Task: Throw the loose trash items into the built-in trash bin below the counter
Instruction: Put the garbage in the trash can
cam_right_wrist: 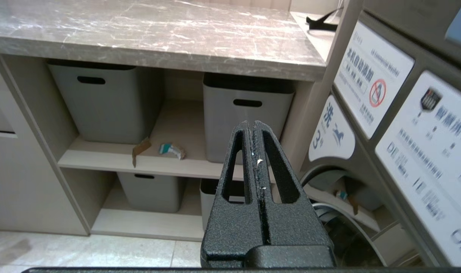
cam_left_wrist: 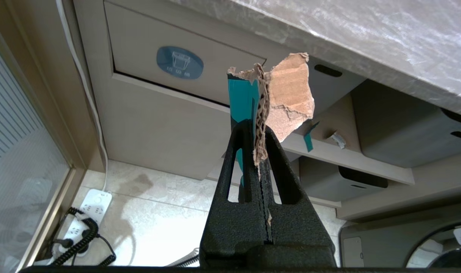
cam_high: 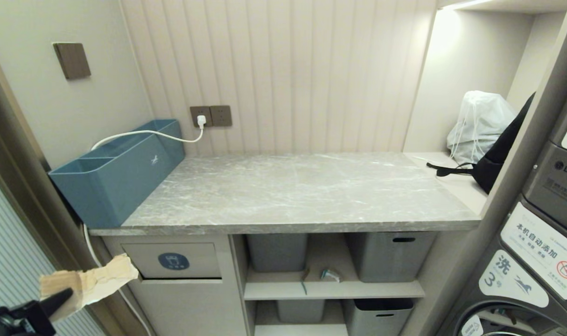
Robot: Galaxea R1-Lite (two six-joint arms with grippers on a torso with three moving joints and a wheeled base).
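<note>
Low at the head view's left, the left gripper fingers clench a torn cardboard scrap, its long axis pointing at the trash bin flap under the desk. Left wrist view: the scrap stands upright. Right wrist view: the right gripper is clenched empty; a crumpled wrapper lies on the shelf between grey tubs.

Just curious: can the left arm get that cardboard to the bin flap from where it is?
Probably yes. The left tool, shut on the cardboard scrap, is close in front of the bin flap, with nothing between them. The flap looks closed, so it would need pushing in.
</note>
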